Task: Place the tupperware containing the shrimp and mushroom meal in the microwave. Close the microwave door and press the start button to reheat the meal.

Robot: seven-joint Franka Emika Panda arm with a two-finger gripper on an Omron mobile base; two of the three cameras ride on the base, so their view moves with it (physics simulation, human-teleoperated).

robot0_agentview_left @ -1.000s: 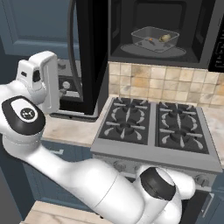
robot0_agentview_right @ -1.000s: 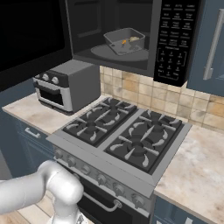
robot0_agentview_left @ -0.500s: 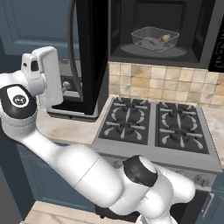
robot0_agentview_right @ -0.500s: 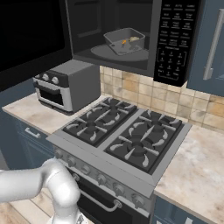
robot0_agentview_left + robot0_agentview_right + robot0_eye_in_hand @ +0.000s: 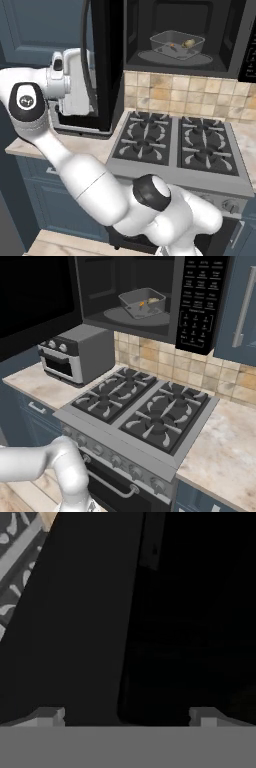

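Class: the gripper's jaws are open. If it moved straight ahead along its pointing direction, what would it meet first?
Most likely the microwave door: in the hand view the gripper faces its black panel close ahead, though depth is hard to judge.

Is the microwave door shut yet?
No, the microwave door stands swung open, leaving the cavity exposed with the tupperware sitting on the turntable inside.
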